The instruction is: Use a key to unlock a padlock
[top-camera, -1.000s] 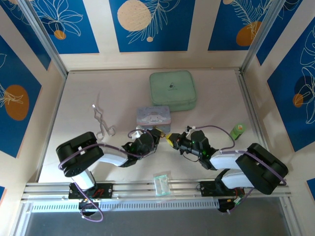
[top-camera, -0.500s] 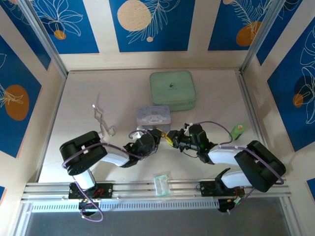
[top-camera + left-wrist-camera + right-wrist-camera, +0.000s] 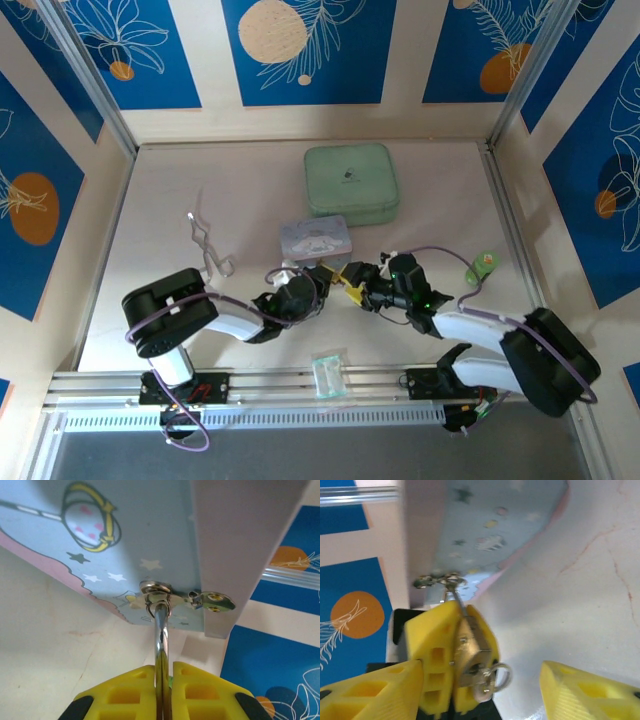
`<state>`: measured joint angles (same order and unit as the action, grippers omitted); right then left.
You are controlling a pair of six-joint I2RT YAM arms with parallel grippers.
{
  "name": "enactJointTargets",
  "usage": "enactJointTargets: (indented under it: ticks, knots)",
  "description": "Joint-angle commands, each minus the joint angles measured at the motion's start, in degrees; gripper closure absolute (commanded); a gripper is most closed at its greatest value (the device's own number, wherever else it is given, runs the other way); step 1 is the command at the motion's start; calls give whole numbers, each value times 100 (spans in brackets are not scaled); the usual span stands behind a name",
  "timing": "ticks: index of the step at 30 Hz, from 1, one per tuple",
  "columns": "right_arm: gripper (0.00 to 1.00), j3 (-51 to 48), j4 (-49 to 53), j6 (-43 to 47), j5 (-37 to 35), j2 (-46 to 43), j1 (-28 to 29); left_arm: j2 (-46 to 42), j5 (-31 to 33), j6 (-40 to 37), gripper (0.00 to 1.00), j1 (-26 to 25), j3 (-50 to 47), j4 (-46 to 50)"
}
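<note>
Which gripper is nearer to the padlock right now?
Left. The left gripper is shut on the padlock, pinching its body; the right gripper is open, just short of it.

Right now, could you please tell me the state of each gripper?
Left gripper: jaws shut on the padlock, gripping its body.
Right gripper: jaws open wide, holding nothing.

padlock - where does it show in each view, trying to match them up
Top external: padlock, a speck just below the tin, centre.
Left wrist: its shackle, bottom centre, running from the left gripper up to the tin's hasp.
Right wrist: brass body, lower centre.
Shared landmark: the tin's hasp.
</note>
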<state>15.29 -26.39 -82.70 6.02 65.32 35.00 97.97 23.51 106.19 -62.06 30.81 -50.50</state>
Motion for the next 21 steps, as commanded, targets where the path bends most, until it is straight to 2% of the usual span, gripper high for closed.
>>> enactJointTargets:
  ticks: [1, 6, 10, 13, 16, 17, 20, 21]
  knots:
    - [28, -2, 1183, 803, -219, -679, -122, -234, -65, -90, 100, -80, -69, -127]
    - [1, 567, 3239, 2634, -496, -1435, -274, -416, -97, -251, 100, -80, -89, 437]
    - [1, 1218, 4531, 3955, -991, -1454, -232, -706, -133, -366, 100, -78, -25, 1233]
    - [1, 1463, 4924, 4599, -1455, -1409, -111, -835, -65, -389, 100, -85, -133, 1324]
    - [15, 1373, 4579, 5489, -1432, -1451, 51, -896, -70, -399, 100, -78, -186, 1496]
    - [16, 1331, 4406, 5747, -1386, -1471, 116, -894, -104, -406, 100, -78, -189, 1531]
    - [14, 1258, 4063, 6144, -1498, -1477, 364, -910, -184, -408, 100, -78, -224, 1634]
    - [2, 1234, 3956, 6082, -1548, -1449, 421, -922, -188, -406, 100, -78, -233, 1700]
